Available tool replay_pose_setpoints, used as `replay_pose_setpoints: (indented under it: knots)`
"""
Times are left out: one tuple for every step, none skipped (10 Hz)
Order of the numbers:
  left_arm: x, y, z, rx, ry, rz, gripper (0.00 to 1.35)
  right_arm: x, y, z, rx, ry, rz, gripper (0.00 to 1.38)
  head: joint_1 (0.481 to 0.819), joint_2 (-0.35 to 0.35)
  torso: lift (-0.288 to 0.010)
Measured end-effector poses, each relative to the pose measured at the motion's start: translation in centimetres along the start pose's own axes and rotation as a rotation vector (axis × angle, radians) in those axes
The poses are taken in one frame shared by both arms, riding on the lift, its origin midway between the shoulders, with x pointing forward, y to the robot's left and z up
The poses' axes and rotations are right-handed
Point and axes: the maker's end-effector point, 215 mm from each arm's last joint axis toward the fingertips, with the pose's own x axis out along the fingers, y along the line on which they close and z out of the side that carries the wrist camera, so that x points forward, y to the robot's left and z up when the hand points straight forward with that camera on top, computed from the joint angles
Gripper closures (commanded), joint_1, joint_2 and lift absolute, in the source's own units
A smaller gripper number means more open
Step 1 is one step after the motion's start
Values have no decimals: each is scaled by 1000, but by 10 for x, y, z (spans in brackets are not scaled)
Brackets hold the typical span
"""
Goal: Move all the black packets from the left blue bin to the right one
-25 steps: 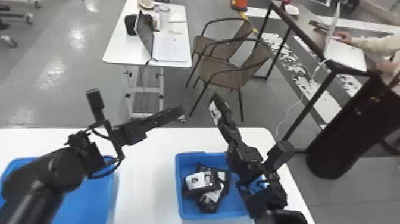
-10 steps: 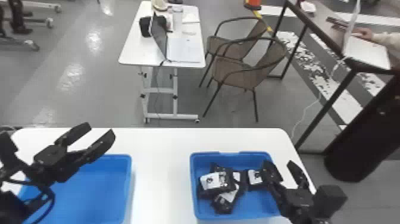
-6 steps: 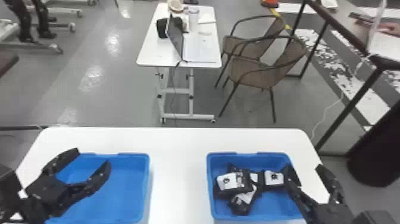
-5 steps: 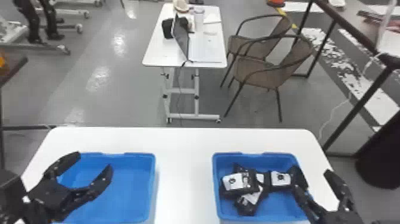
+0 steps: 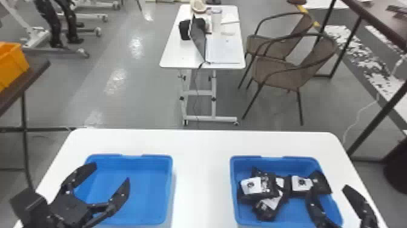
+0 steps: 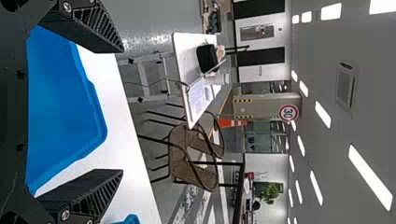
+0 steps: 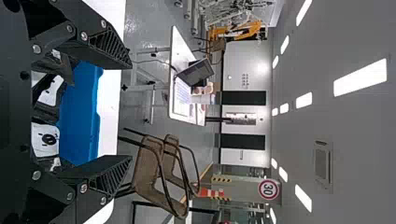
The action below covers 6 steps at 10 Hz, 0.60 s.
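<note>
Black packets: several, labelled white; laid in an overlapping heap in the right blue bin, one of them set nearer the outer wall. Left blue bin: no packet seen; part of its near side hidden by the left gripper, which is held over it, fingers parted, nothing grasped. Right gripper: fingers spread, nothing grasped, one finger seen against the outermost packet and the bin's outer side.

Risks, as judged: that packet may be dragged or tipped out if the right gripper is lowered to it and swept sideways; the heap may be disturbed by a low exit; either bin may be shifted if its rim is caught; a packet may be missed under the left gripper, the view there being blocked. Transfer judged all but finished.

Surface: white bench, round-cornered. Room: grey floor, wheeled table with laptop, two woven chairs, orange crate at left
</note>
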Motion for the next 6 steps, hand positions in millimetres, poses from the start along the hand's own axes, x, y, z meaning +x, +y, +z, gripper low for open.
replay_pose_setpoints:
  knots:
    - [5, -6, 3, -3, -9, -9, 107, 0, 1, -1, 2, 3, 6, 367, 695, -5, 0]
    - [9, -12, 4, -16, -12, -15, 107, 1, 3, -2, 4, 8, 12, 369, 695, -14, 0]
    - [13, -16, 4, -35, -13, -22, 107, 2, 4, -4, 7, 14, 16, 369, 695, -20, 0]
    - [16, -18, 5, -54, -17, -27, 107, 4, 5, -5, 9, 17, 18, 369, 695, -23, 0]
    - [20, -21, 7, -73, -23, -34, 107, 5, 5, -4, 11, 18, 22, 369, 695, -28, 0]
    - [23, -25, 8, -89, -25, -42, 107, 7, 6, -5, 12, 19, 27, 369, 695, -34, 0]
